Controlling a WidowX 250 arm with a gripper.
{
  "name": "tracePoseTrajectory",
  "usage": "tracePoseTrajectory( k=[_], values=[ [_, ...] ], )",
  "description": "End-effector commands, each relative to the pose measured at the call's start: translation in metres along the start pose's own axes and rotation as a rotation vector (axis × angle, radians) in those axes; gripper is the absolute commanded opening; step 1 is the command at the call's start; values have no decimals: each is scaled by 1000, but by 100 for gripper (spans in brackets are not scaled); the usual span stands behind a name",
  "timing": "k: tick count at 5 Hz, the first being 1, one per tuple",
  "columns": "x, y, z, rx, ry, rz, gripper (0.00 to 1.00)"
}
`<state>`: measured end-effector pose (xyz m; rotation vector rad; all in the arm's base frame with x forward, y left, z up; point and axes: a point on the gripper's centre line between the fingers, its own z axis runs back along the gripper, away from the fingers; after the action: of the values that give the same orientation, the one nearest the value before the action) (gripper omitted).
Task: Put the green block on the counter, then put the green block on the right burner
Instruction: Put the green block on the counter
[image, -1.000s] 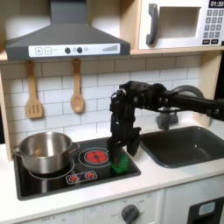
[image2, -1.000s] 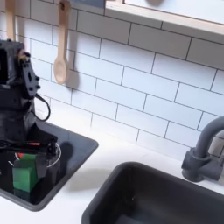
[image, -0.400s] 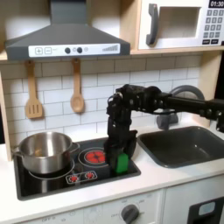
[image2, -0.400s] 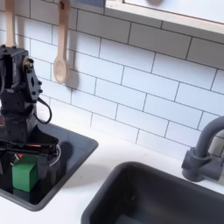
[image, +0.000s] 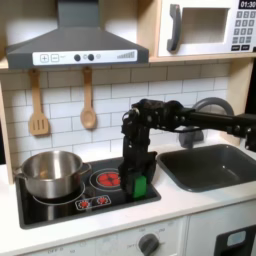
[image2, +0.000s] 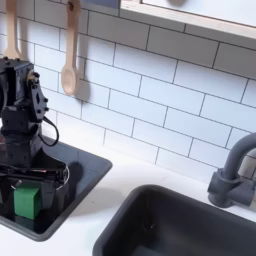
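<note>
White-tiled toy kitchen, pale cream counter (image: 190, 200) with a glossy black hob (image2: 88, 172) let into it; the green block (image: 139, 186), a small smooth-faced cube, sits at the hob's edge on the first exterior view's right, just beside the red-ringed right burner (image: 106, 179) and not on it; in the second exterior view the green block (image2: 27, 200) rests low on the black panel; my gripper (image: 137, 178) stands upright over the cube, its black fingers flanking it, but whether they are clamped on it or slack beside it I cannot tell.

Risks, as I judge them: the cube's faces are slick and hard, so a shallow or off-centre pinch could let it twist or drop; the hob is glossy, so a released block may slide; the metal pot (image: 50, 172) on the neighbouring burner narrows my room towards the first exterior view's left; loose cabling at my wrist (image2: 55, 172) could snag. Beyond lie the dark grey sink (image: 210, 165), curved tap (image2: 235, 170), and hanging wooden utensils (image: 88, 100).
</note>
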<state>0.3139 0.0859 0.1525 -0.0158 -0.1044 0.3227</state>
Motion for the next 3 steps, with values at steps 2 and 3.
tracePoseTrajectory(
  k=[2, 3],
  values=[
    [-2, -2, 1, -22, 8, -27, 0],
    [1, -4, 4, -50, 4, -22, 0]
  ],
)
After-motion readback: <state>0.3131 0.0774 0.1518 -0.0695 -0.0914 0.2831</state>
